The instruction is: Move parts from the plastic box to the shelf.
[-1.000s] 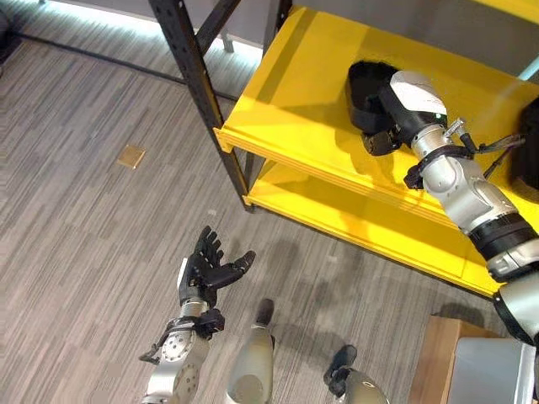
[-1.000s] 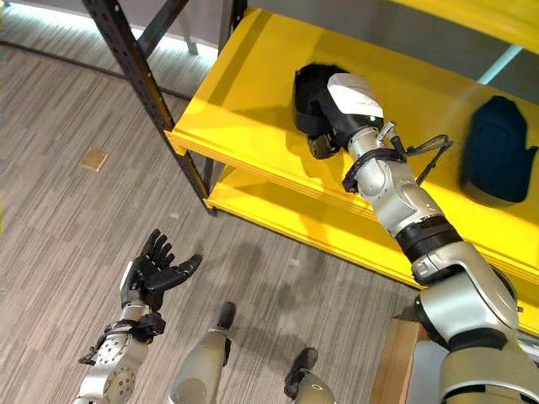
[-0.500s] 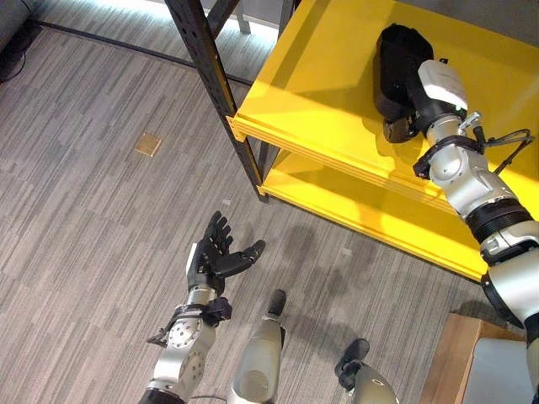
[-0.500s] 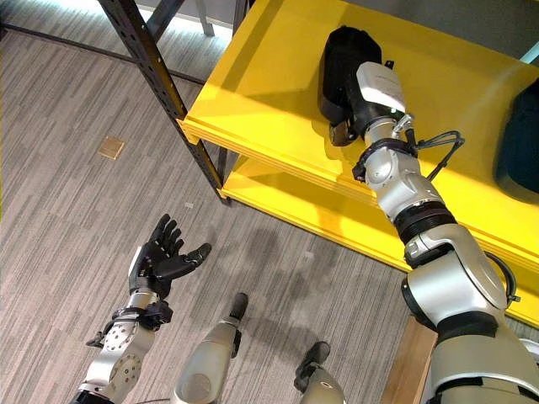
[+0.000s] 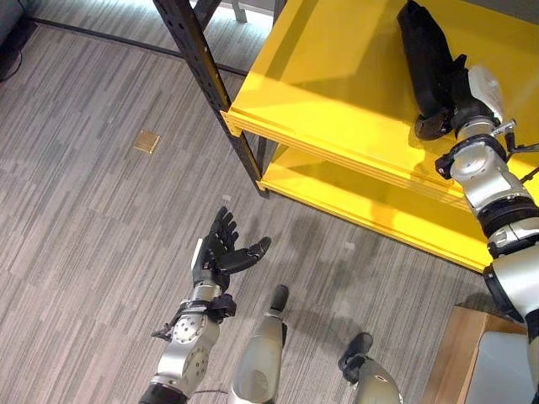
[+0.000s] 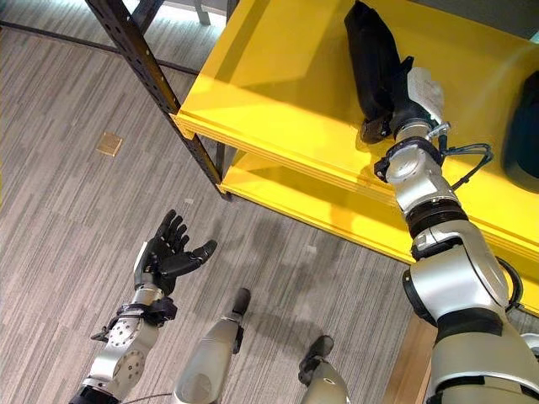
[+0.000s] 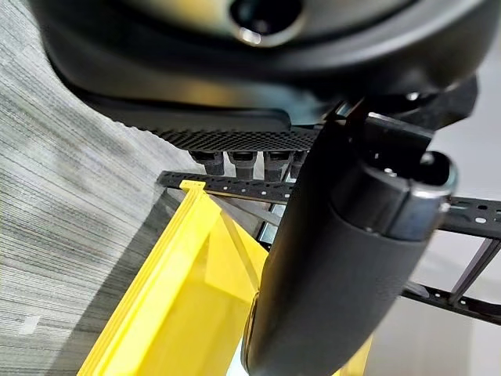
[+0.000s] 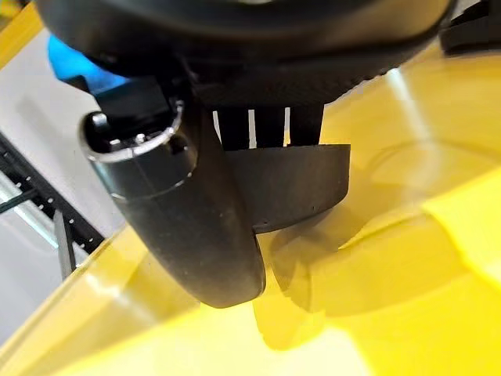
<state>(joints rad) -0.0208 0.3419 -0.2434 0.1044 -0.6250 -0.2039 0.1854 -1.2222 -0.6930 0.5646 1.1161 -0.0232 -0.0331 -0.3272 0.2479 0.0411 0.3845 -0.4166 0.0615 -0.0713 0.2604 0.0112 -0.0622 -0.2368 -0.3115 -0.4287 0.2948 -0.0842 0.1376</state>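
Note:
A black moulded part stands tilted on its edge on the upper yellow shelf. My right hand is shut on its near end, thumb on one side and fingers on the other, with the part between them. A second black part lies on the same shelf at the far right. My left hand hangs open over the floor, palm inward and holding nothing, its thumb large in the left wrist view.
A black perforated upright carries the shelf's left corner. A lower yellow shelf sits beneath. A small brass plate is set in the grey floor. A wooden-edged box stands at the lower right.
My right hand has moved right and turned, tipping the black part from lying flatter onto its edge. The left hand has barely moved. The view has shifted slightly.

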